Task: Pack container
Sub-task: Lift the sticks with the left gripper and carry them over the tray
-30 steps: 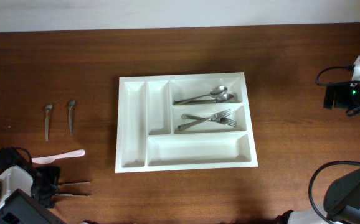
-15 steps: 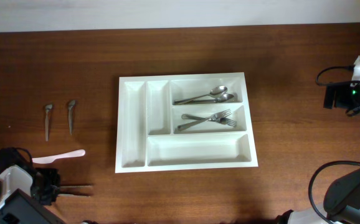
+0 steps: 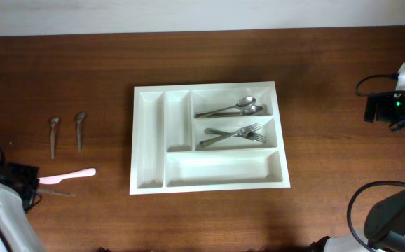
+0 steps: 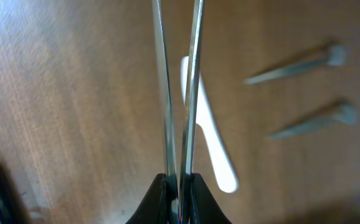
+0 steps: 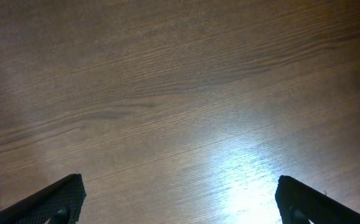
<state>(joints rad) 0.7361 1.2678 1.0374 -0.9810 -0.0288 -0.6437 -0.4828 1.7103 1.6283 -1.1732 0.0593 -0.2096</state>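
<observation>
The container, a large white compartment tray, lies in the middle of the table. Two spoons rest in its top wide compartment and two forks in the one below. At the far left my left gripper is shut on two thin metal utensils. They lie side by side and edge-on, and stick out past a white plastic knife on the wood. My right gripper is open over bare table, holding nothing.
Two small metal utensils lie on the wood left of the tray, also seen in the left wrist view. Black gear and cables sit at the right edge.
My left jaws have shut on the two metal utensils. The arm has carried them from the front-left corner up toward the white plastic knife. The right arm has not moved.
</observation>
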